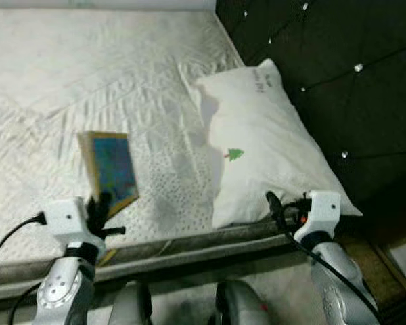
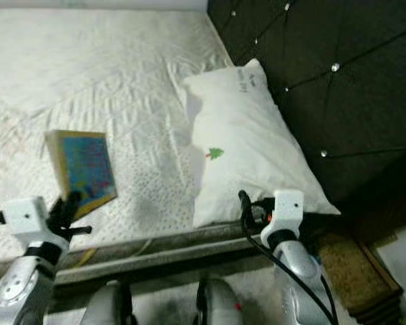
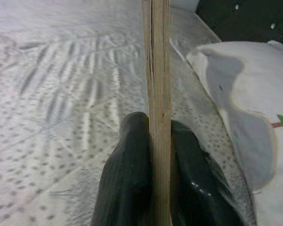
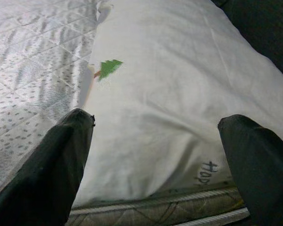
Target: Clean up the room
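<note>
Black fingers [image 3: 132, 179] of the left gripper [image 1: 100, 206] are pinched tight on the near edge of a book [image 1: 109, 169], seen at the lower left of the left eye frame; the wrist camera shows the book's tan page edges [image 3: 156, 94] standing straight up between the two pads. Its blue, speckled cover tilts up toward the camera, lifted over the near strip of the bed.

At the lower right of the frame, the right gripper [image 4: 155, 136] hangs with its fingers [image 4: 56, 169] spread wide and nothing between them, poised just off the near end of a white pillow [image 1: 264, 142]. A grey mattress edge [image 1: 189, 244] runs across the bottom, just beyond both wrists.

Further in, the pillow lies lengthwise along the right of the bed, with a small green tree print [image 1: 235, 154] on it and some dark lettering near its far end. A rumpled white quilted bedspread [image 1: 88, 81] fills the upper left. A dark tufted headboard [image 1: 345, 74] with shiny studs rises at the upper right, beside the pillow.
</note>
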You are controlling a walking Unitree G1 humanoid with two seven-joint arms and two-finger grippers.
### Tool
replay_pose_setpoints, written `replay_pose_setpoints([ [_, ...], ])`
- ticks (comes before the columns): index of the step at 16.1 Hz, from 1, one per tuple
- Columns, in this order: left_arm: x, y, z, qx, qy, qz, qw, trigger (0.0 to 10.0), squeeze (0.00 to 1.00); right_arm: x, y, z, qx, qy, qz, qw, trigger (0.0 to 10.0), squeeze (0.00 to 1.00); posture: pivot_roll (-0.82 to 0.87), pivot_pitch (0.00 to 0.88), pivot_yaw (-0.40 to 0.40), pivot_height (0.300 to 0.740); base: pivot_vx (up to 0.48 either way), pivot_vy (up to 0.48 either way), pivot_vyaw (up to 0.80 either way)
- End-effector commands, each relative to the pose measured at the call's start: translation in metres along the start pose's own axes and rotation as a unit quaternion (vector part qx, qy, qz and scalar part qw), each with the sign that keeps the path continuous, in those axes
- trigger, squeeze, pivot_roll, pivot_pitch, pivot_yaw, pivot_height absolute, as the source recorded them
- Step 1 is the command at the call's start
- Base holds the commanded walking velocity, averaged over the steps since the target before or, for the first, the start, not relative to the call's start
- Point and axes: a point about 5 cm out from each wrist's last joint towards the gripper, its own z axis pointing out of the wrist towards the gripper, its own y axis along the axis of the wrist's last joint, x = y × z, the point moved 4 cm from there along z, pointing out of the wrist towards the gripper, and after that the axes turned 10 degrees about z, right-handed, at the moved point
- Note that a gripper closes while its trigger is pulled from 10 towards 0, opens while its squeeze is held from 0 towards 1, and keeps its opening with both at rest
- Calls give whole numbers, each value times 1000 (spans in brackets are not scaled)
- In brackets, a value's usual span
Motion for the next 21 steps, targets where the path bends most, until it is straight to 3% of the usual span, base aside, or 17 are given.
replay_pose_setpoints([
  [1, -12, 5, 0, -13, -19, -5, 1000, 10000, 0, -12, -4, -4, 8, -16, -1, 1000, 10000, 0, -106, 181, -82, 646, 304, 0, 0],
  [6, -11, 2, 2, -7, -14, -3, 1000, 10000, 0, -10, -4, -3, 6, -9, -9, 1000, 10000, 0, -105, 170, -81, 646, 108, 0, 0],
  [10, -11, 1, 2, -6, -11, -3, 1000, 10000, 0, -9, -5, -3, 6, -4, -11, 1000, 10000, 0, -105, 164, -83, 596, 0, 0, 0],
  [15, -10, 0, 4, -4, -10, -6, 1000, 10000, 0, -10, -4, -2, 4, -4, -8, 1000, 10000, 0, -107, 168, -82, 596, 0, 0, 0],
  [18, -9, 1, 12, 4, -13, -38, 999, 10000, 0, -10, -3, -2, 1, -6, -8, 1000, 10000, 0, -113, 169, -82, 596, 0, 0, 0],
  [21, -13, -10, 22, 51, -26, -86, 995, 10000, 0, -11, 0, -2, -6, -8, -14, 1000, 10000, 0, -117, 168, -84, 596, 0, 0, 0],
])
